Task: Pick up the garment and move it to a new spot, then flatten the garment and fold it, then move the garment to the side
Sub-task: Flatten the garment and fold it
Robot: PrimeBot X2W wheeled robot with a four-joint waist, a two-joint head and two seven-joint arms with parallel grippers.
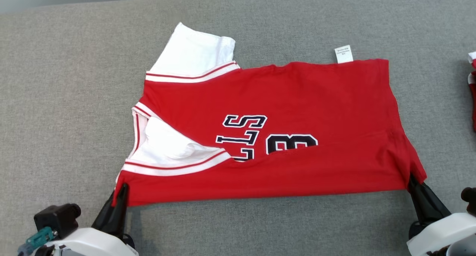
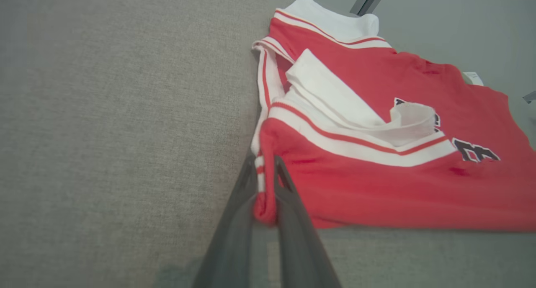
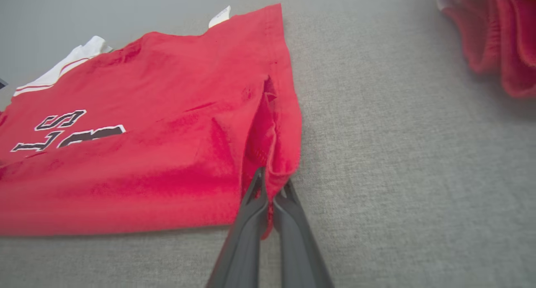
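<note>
- The red and white garment (image 1: pixel 282 111) lies spread on the grey fabric surface (image 1: pixel 260 226), its near part folded over the lettering.
- The left gripper (image 1: pixel 122 192) is clamped on the garment's near left corner, below the striped white trim.
- The right gripper (image 1: pixel 412 182) pinches the near right corner at the hem.
- A white label (image 1: pixel 343 54) sticks out past the far edge.
- A second red cloth (image 1: pixel 473 96) lies at the right, apart from the garment.

The head view looks steeply down on the grey tabletop (image 1: pixel 74 81), the whole garment (image 1: pixel 297 99) mid-frame. The wrist views sit low and close behind the left claw (image 2: pixel 264 159) and right claw (image 3: pixel 273 178), skimming across the cloth; all three share the garment's near hem
</note>
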